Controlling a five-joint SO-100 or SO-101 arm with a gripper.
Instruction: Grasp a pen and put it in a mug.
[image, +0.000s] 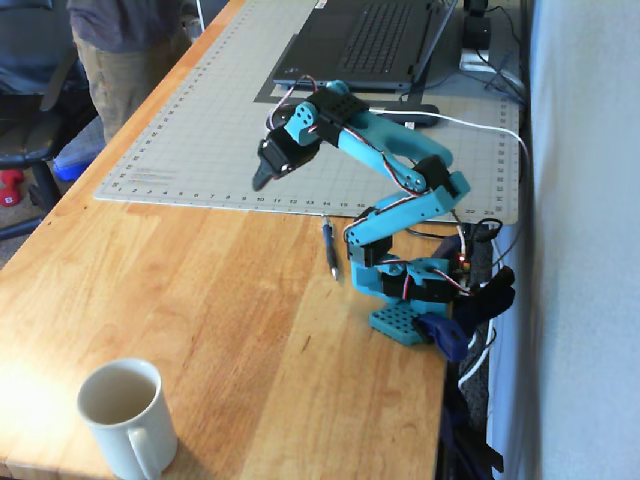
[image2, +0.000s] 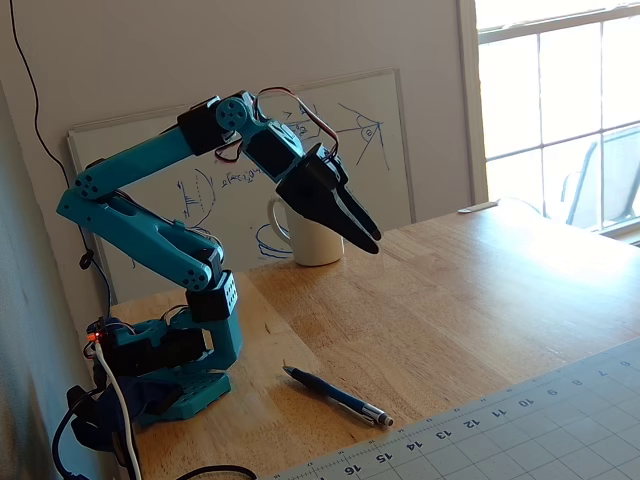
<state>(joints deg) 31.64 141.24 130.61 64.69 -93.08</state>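
Observation:
The dark blue pen (image: 331, 250) lies flat on the wooden table beside the arm's base, just short of the cutting mat's edge; in the other fixed view the pen (image2: 335, 395) points its silvery tip toward the mat. The off-white mug (image: 124, 416) stands upright at the table's near corner, far from the arm; the mug (image2: 312, 242) is partly hidden behind the gripper in the other fixed view. My gripper (image: 259, 183) hangs in the air, angled downward over the mat's edge, above and to the side of the pen. The gripper (image2: 372, 241) has its fingers together and holds nothing.
A grey cutting mat (image: 200, 130) covers the far half of the table, with an open laptop (image: 365, 40) and a white cable (image: 470, 125) on it. A person (image: 120, 50) stands at the table's far left. A whiteboard (image2: 150, 160) leans on the wall behind the arm.

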